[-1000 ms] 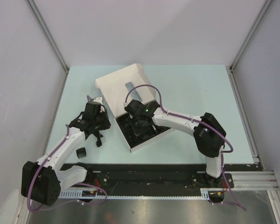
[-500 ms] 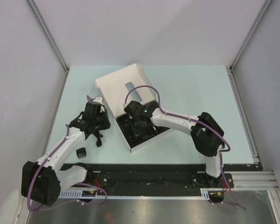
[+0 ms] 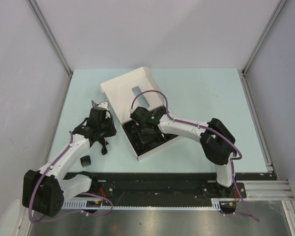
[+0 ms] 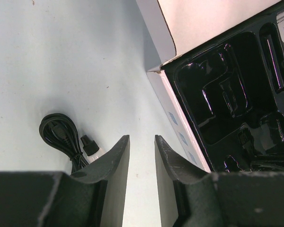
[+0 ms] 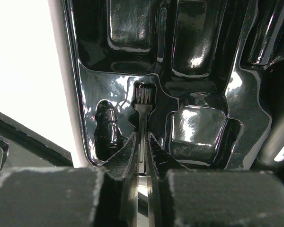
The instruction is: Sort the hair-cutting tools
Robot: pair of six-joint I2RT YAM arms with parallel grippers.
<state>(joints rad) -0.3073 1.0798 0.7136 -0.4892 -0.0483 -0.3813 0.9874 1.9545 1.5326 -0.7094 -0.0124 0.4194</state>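
Note:
My right gripper (image 5: 142, 142) is shut on the thin black brush (image 5: 143, 101), holding it by the handle with the bristles pointing into a slot of the glossy black tray (image 5: 199, 127). In the top view the right gripper (image 3: 146, 132) is over the tray (image 3: 137, 140) in the white box (image 3: 125, 86). My left gripper (image 4: 142, 142) is open and empty, low over the table beside the box wall (image 4: 177, 127). The coiled black cable (image 4: 59, 135) lies left of its fingers. A small black comb guard (image 3: 85, 160) lies near the left arm. The clipper is not clearly visible.
A small white bottle with a black cap (image 4: 91, 145) lies against the cable. The box's open lid (image 3: 132, 81) extends toward the back. Grey walls enclose the light blue table (image 3: 201, 93) on three sides.
My right gripper has shifted slightly left over the tray with the brush. The left arm has not moved.

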